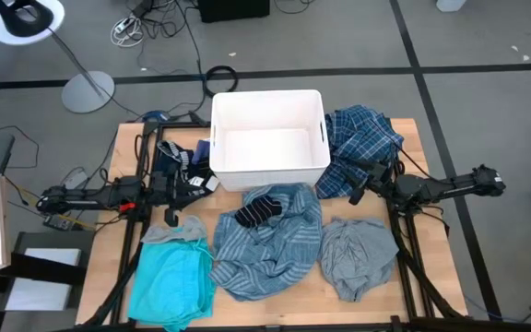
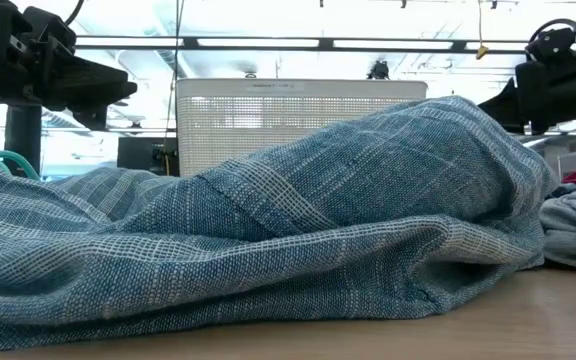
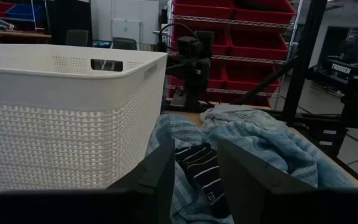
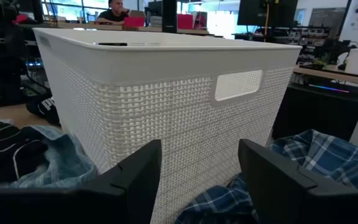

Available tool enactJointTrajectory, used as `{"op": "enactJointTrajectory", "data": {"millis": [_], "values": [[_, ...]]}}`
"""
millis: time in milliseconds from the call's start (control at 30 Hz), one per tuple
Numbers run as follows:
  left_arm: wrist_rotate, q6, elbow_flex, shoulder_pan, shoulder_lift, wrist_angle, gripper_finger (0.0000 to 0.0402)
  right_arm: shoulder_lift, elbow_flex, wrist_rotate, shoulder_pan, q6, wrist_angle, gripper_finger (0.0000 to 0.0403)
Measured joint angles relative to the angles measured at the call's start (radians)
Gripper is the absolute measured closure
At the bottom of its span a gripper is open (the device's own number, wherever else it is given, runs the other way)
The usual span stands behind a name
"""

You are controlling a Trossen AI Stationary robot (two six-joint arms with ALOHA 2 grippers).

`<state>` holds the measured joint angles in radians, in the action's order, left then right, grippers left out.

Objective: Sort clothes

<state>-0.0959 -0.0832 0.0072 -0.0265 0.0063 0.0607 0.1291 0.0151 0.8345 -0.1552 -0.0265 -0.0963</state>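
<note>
A blue-grey striped shirt lies crumpled at the table's middle, with a small dark striped piece on its far part. A turquoise garment lies near left and a plain grey one near right. A navy-white plaid shirt lies right of the white bin. More small dark striped pieces lie left of the bin. My left gripper is open and empty left of the bin's near corner, pointing at the dark striped piece. My right gripper is open and empty over the plaid shirt, facing the bin's side wall.
The bin stands at the table's far middle between the two arms. The striped shirt fills most of the low view. A bare strip of table shows along the bottom edge. A person sits in the room beyond the bin.
</note>
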Motion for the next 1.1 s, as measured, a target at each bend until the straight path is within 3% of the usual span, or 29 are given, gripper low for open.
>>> {"op": "enactJointTrajectory", "data": {"millis": [933, 1000, 1100], "values": [[0.0, -0.001, 0.0, 0.0, 0.0, 0.0, 0.0275, 0.0, 0.0, 0.0, 0.0, 0.0, 0.0, 0.0186], [0.003, -0.042, 0.0, 0.0, 0.0, 0.004, 0.0275, 0.0, 0.0, 0.0, 0.0, 0.0, 0.0, 0.0186], [0.041, -0.229, 0.0, 0.0, 0.0, 0.005, 0.0275, 0.0, 0.0, 0.0, 0.0, 0.0, 0.0, 0.0186]]}}
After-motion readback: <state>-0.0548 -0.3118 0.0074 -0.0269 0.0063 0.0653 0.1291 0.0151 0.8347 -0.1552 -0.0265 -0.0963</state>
